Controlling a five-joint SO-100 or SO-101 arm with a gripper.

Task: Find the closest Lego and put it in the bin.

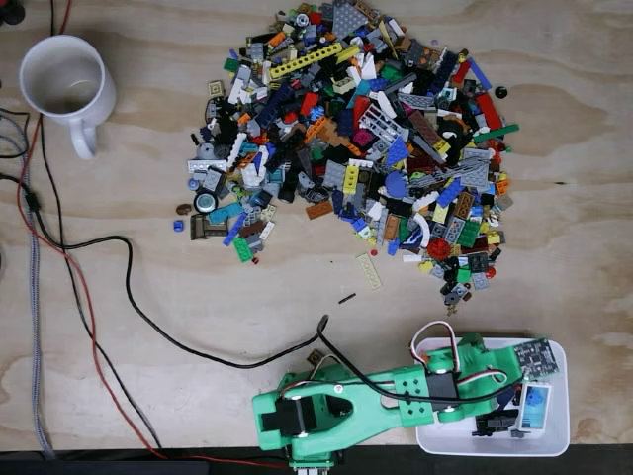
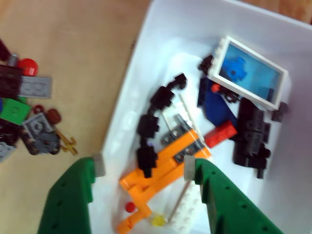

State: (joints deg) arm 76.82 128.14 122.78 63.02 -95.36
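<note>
— Lego first: where is the claw [image 2: 145, 168]?

— Above the shallow white plastic bin [image 1: 560, 435], its green fingers [image 2: 73, 195] spread apart and holding nothing. One finger hangs over the bin's rim.

— What lies inside?

— An orange Lego assembly [image 2: 163, 170], a black chain-like piece [image 2: 151, 126], a white-framed blue window piece [image 2: 251, 73], and a black brick [image 2: 251, 136].

— And beyond?

— In the fixed view, the big multicoloured heap of Lego bricks [image 1: 366, 148] spreads across the plywood counter [image 1: 148, 247], well apart from the white ceramic mug [image 1: 64, 84].
</note>
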